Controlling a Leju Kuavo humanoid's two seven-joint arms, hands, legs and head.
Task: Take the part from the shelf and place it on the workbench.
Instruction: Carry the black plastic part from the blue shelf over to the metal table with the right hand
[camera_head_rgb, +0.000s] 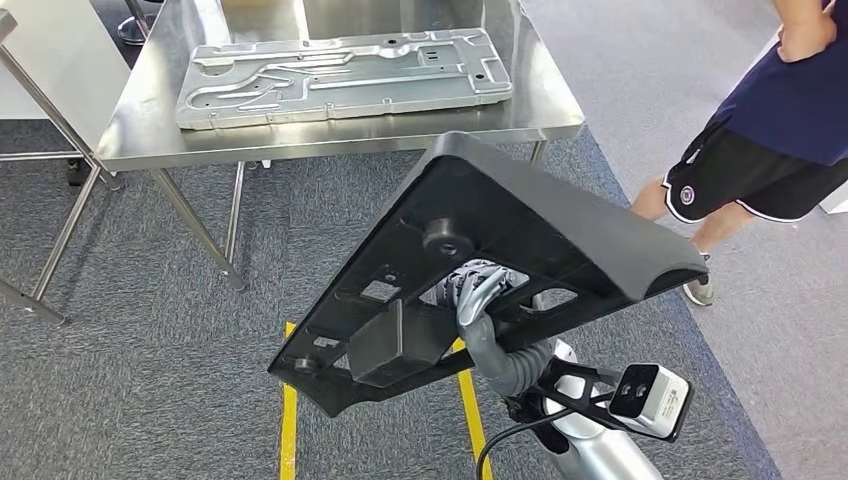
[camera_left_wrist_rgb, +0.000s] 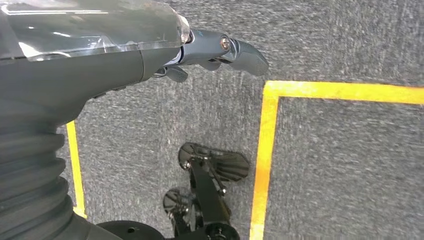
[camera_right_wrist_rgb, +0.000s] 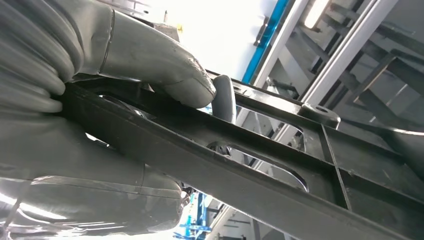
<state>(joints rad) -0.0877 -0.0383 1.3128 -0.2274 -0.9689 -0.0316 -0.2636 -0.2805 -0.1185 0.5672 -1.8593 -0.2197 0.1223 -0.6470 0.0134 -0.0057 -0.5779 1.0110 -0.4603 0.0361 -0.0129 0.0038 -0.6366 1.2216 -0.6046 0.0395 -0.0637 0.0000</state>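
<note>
A large black plastic part (camera_head_rgb: 520, 215) with ribs, bosses and cut-outs is held up in the air in front of me, tilted, its underside facing me. My right hand (camera_head_rgb: 478, 290) grips it from below through an opening near its middle. In the right wrist view the thumb (camera_right_wrist_rgb: 165, 70) presses on a black rib of the part (camera_right_wrist_rgb: 240, 150). The steel workbench (camera_head_rgb: 140, 120) stands ahead, beyond the part. My left hand (camera_left_wrist_rgb: 220, 52) hangs low over the carpet, fingers extended and holding nothing.
A stamped grey metal panel (camera_head_rgb: 340, 75) lies across the workbench top. A person (camera_head_rgb: 770, 120) in dark shorts stands at the right. Yellow tape lines (camera_head_rgb: 288, 420) mark the grey carpet below me. Another metal table frame (camera_head_rgb: 50, 150) is at the left.
</note>
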